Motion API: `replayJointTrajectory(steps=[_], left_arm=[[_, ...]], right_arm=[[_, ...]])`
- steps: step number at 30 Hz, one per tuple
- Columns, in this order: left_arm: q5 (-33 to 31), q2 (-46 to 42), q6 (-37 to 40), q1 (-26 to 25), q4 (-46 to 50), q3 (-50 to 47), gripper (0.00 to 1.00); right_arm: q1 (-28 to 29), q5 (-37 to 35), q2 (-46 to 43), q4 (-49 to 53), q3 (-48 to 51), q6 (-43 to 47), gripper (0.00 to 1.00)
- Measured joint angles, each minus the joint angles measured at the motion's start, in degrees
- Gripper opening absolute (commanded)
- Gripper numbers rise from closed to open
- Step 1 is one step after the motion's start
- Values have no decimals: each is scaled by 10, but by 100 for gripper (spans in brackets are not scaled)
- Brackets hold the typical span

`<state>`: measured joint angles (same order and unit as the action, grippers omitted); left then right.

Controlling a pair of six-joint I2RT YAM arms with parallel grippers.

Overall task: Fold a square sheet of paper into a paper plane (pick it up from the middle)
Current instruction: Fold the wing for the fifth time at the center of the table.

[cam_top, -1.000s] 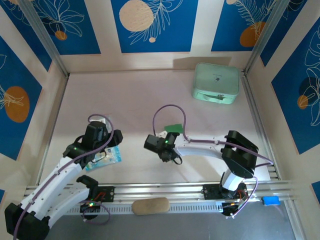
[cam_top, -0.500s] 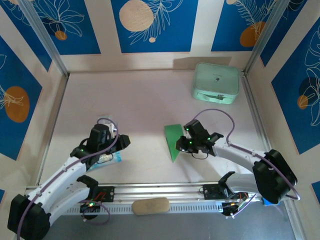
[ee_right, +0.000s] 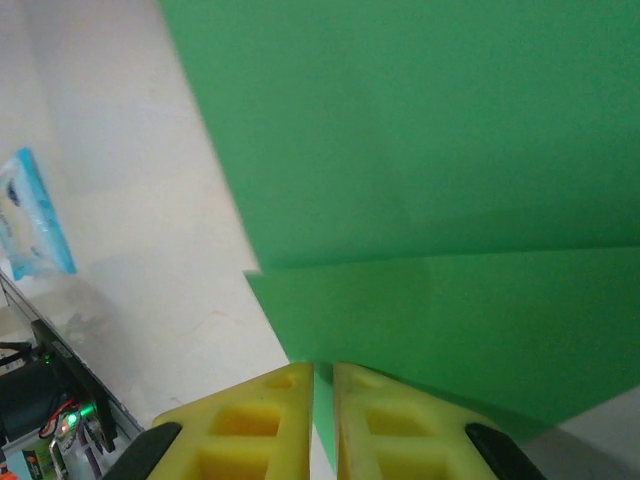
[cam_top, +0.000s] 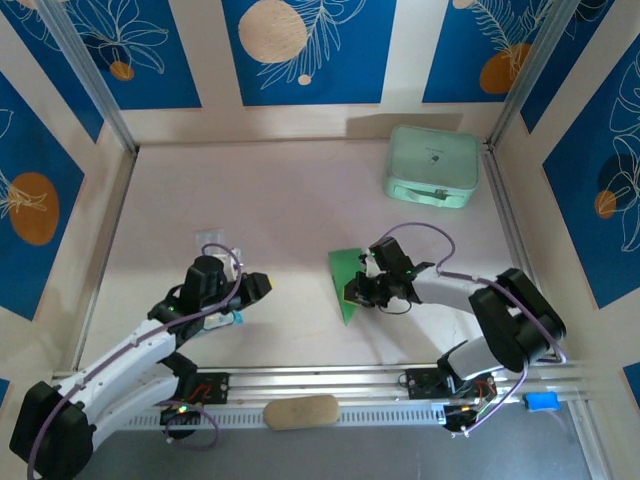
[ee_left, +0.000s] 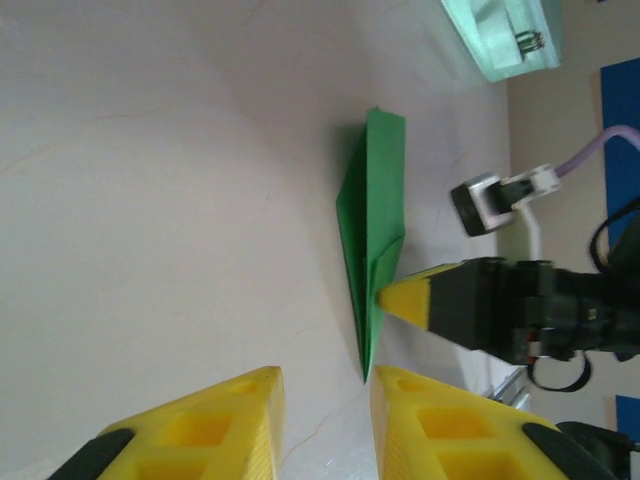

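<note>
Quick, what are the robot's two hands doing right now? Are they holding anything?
Left gripper: partly open, holding nothing.
Right gripper: shut on the edge of the paper plane.

Right arm's moved loads. A second ago it was stretched out to the left, with the right claw [cam_top: 362, 290] partly open above the green paper on the worktop [cam_top: 280, 200]. Then it swung out to the right, and now the elbow's tucked in closer. The claw has stayed in about the same spot and is nipped onto the right edge of the paper plane [cam_top: 345, 285]. The plane was mostly hidden under the arm and is still lying in the same place, point toward the near side. The left claw [cam_top: 255, 287] slid right and a bit nearer, off the blue-print packet [cam_top: 236, 318], and the arm now covers most of that packet.
</note>
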<state>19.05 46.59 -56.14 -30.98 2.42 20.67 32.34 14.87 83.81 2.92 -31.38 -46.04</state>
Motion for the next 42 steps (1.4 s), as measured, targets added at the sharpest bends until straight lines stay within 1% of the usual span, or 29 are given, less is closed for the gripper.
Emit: replayJointTrajectory(steps=[3,6,7,10,13,14,17,19,21,23,26,28,31,36,37,42], left_arm=[[0,10,-6,-8,-23,0,27],[1,52,-6,-18,-48,4,27],[2,69,-6,-23,-55,6,26],[2,121,-7,-43,-81,20,24],[0,174,-10,-66,-107,47,22],[-2,195,-11,-73,-118,59,19],[-2,250,-15,-85,-143,95,17],[-3,280,-18,-89,-161,111,17],[-4,303,-20,-92,-173,123,16],[-3,329,-21,-97,-183,136,14],[4,375,-24,-108,-202,155,12],[11,405,-26,-116,-216,167,12],[22,446,-37,-125,-244,174,11],[28,494,-49,-130,-256,180,9],[24,501,-49,-130,-256,181,9],[10,522,-54,-129,-256,180,7]], right_arm=[[11,-5,23,-8,0,-19,12],[33,-15,31,-22,-5,-49,12],[43,-22,36,-29,-7,-69,12],[68,-40,42,-63,-3,-150,7],[111,-71,42,-120,13,-260,12],[130,-84,42,-132,15,-290,14],[168,-106,30,-137,14,-332,20],[168,-122,-5,-109,14,-329,22],[153,-137,-54,-70,10,-311,24],[119,-144,-104,-37,7,-279,24],[52,-127,-140,-3,7,-232,24],[14,-116,-144,12,9,-204,25],[-14,-87,-143,36,17,-166,26],[-29,-46,-129,48,26,-126,29],[-30,-38,-123,49,27,-121,31],[-30,-16,-92,51,26,-97,33]])
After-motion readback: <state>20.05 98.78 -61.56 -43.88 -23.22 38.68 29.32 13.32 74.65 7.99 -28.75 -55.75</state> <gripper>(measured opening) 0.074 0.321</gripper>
